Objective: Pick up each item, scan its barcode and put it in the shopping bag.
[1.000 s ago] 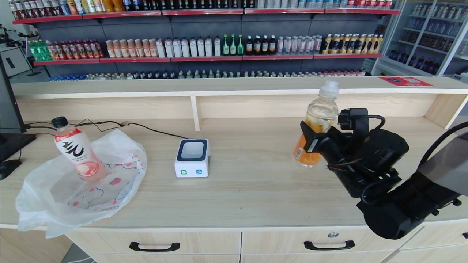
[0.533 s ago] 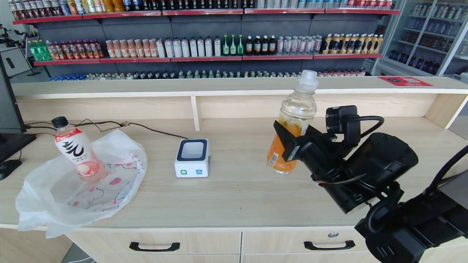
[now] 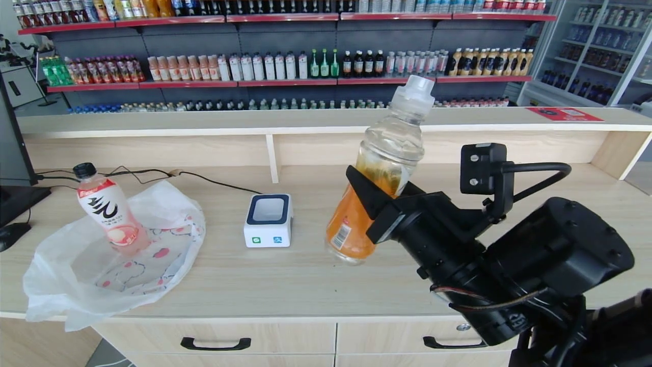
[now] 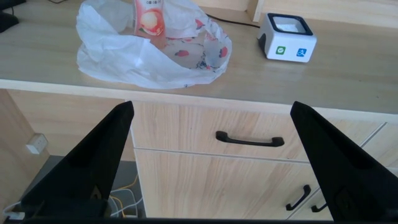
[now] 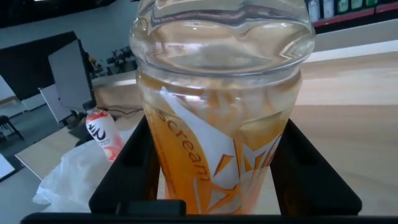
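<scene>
The right gripper (image 3: 382, 196) is clamped around the middle of the orange drink bottle (image 3: 379, 168), held tilted over the counter (image 3: 305, 285), just right of the scanner (image 3: 268, 220). For a clean scan, the barcode (image 3: 342, 235) low on the label (it faces the robot now) should probably be turned toward the scanner's upturned window and held steady. The right arm extends from the robot's right, cap leaning away; the left gripper (image 4: 211, 109) hangs before the drawers (image 4: 249, 168), fingers (image 4: 99, 155) spread wide.

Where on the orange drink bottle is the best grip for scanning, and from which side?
Mid-body, from the robot's right, as the right gripper holds the orange drink bottle now: the barcode low on the label is left uncovered, on the side toward the scanner.
</scene>
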`<state>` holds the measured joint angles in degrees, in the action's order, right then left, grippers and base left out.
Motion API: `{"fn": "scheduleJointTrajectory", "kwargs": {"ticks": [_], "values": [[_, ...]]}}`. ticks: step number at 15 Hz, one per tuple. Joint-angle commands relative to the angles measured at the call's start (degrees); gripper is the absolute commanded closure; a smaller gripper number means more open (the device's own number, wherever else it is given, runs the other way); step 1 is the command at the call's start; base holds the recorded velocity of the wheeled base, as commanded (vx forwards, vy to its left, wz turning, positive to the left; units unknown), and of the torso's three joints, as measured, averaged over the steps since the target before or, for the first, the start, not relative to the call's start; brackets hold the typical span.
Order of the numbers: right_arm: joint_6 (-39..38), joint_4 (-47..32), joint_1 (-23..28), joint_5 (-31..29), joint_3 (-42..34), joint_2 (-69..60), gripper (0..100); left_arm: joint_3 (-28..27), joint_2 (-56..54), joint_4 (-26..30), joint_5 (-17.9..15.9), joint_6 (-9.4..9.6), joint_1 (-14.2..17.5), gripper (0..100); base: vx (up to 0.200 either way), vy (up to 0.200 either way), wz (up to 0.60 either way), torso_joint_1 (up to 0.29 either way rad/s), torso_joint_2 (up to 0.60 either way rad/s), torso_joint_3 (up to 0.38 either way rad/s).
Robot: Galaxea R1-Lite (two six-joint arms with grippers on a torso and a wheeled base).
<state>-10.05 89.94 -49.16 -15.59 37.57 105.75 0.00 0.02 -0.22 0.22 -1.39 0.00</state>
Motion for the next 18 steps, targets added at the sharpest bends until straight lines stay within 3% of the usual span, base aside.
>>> {"fn": "scheduleJointTrajectory", "kwargs": {"ticks": [1,3,7,10,13,18], "values": [[-2.87,0.06,-0.41,0.04,-0.57,-2.04,100,0.00,-0.02,-0.04,0.04,-0.02,0.00,0,0.000,0.000,0.00,0.000,0.00,0.000],[-5.86,0.06,-1.20,-0.05,-0.83,-3.36,100,0.00,-0.02,0.04,0.04,-0.02,0.00,0,0.000,0.000,0.00,0.000,0.00,0.000],[-12.72,0.06,-9.99,-0.05,-5.93,-6.61,100,0.00,-0.02,0.04,0.04,-0.02,0.00,0,0.000,0.000,0.00,0.000,0.00,0.000],[-15.53,0.06,-9.46,0.04,-5.75,-7.32,100,0.00,-0.02,0.04,0.04,-0.02,0.00,0,0.000,0.000,0.00,0.000,0.00,0.000],[-23.18,0.06,-9.11,0.21,-5.75,-9.78,100,0.00,-0.02,0.04,0.04,0.16,0.00,0,0.000,0.000,0.00,0.000,0.00,0.000],[-25.46,0.06,-9.02,0.12,-2.77,-10.48,100,0.00,-0.02,0.04,0.04,0.16,0.00,0,0.000,0.000,0.00,0.000,0.00,0.000]]}}
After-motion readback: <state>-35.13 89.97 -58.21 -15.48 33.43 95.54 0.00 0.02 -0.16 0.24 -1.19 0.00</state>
